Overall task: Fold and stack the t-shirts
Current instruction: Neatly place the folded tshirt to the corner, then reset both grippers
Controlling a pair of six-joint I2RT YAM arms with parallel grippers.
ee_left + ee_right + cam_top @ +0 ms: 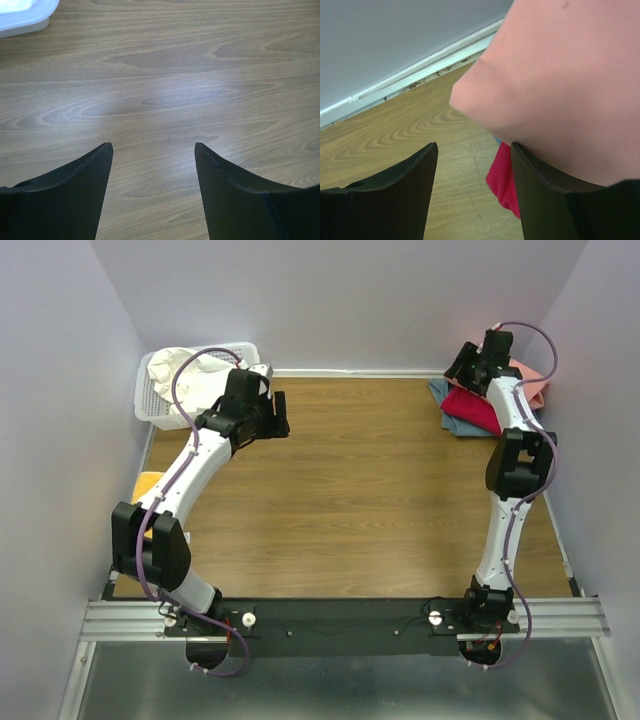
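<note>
Well across the table from the basket, the right gripper hangs with its jaws apart and nothing between them, just beside the salmon-pink shirt, which lies on top of the crimson-red shirt and the grey-blue shirt. I judge the pile is kept that far from the basket so the middle of the table is free for folding. Just beside the basket, the left gripper hovers wide open and empty over bare table, probably placed for the white shirt, which is heaped inside the basket.

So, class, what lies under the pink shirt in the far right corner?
A red shirt, over a grey-blue shirt. The pink shirt and the right arm hide the rest of the pile.
</note>
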